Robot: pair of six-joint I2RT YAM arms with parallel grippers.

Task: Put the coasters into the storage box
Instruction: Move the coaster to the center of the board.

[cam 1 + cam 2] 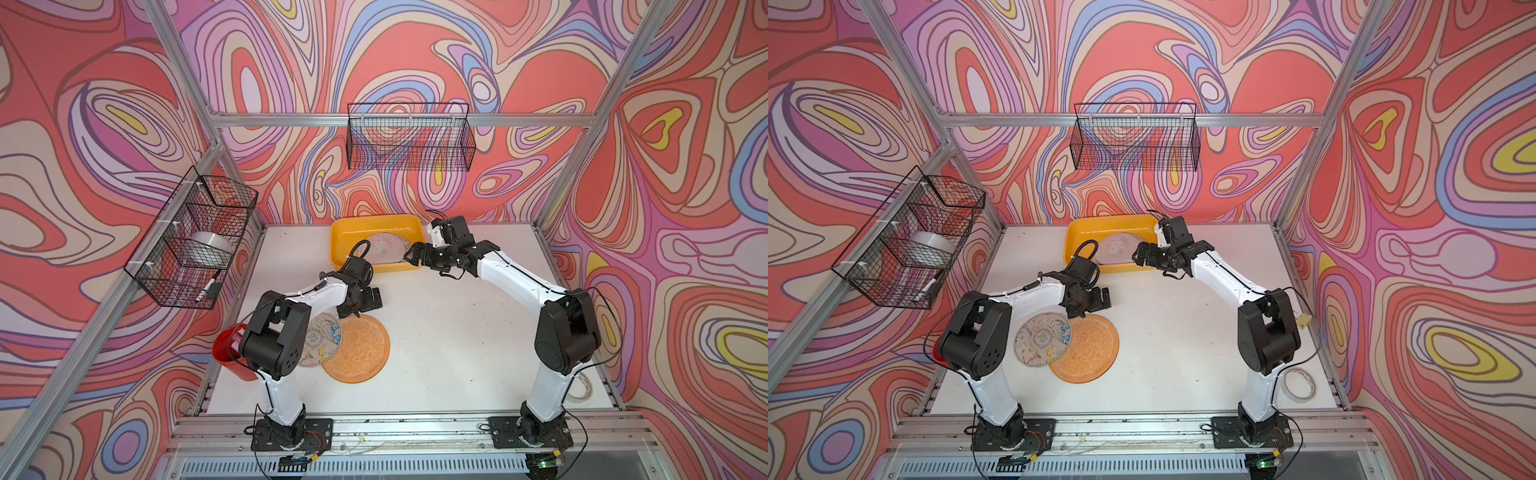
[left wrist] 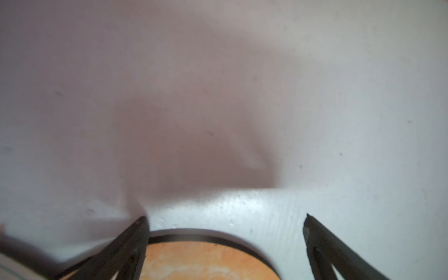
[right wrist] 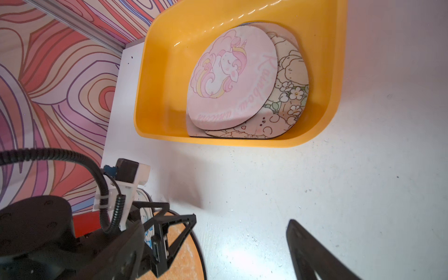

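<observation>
in a top view the left arm is bending low, its left gripper (image 1: 351, 311) hanging open over the 12 o'clock edge of the orange coaster (image 1: 357, 349); the right arm is reaching toward 11 o'clock, the right gripper (image 1: 409, 254) gaping empty over the 4 o'clock corner of the storage box (image 1: 374, 222). in the left wrist view the fingers (image 2: 135, 237) are standing wide apart. in the right wrist view a pink coaster (image 3: 230, 80) is lying on a cream coaster (image 3: 288, 80) inside the box.
</observation>
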